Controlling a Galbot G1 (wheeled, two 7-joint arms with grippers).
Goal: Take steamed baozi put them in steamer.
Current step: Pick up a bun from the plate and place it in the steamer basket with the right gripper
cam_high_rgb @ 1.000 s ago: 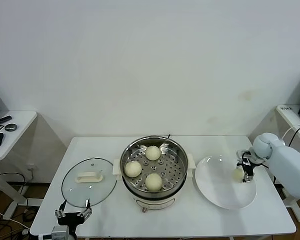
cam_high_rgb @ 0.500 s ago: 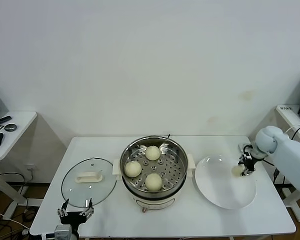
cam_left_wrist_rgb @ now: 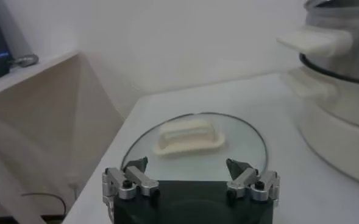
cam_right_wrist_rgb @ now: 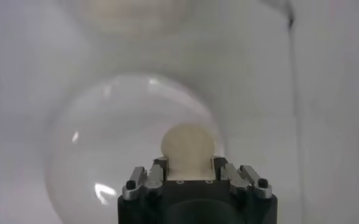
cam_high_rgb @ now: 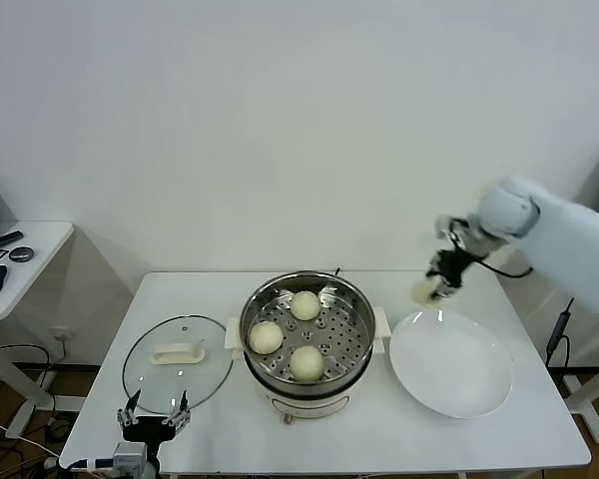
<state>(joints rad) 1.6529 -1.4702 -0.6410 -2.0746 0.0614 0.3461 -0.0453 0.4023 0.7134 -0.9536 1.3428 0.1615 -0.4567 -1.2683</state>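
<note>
Three baozi (cam_high_rgb: 305,305) sit in the steamer (cam_high_rgb: 306,344); left of it, the left gripper (cam_high_rgb: 155,422) idles spread near the lid (cam_high_rgb: 177,363). Right gripper (cam_high_rgb: 437,284), clenched on the fourth bun (cam_high_rgb: 422,290), hangs above the plate (cam_high_rgb: 450,363). Best carry it level, then lower onto the tray's free right side. No writing readable.

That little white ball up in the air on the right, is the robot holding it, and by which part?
Yes. The right tool is shut on a steamed baozi, pinching its two sides, above the white plate. The left tool holds nothing.
</note>
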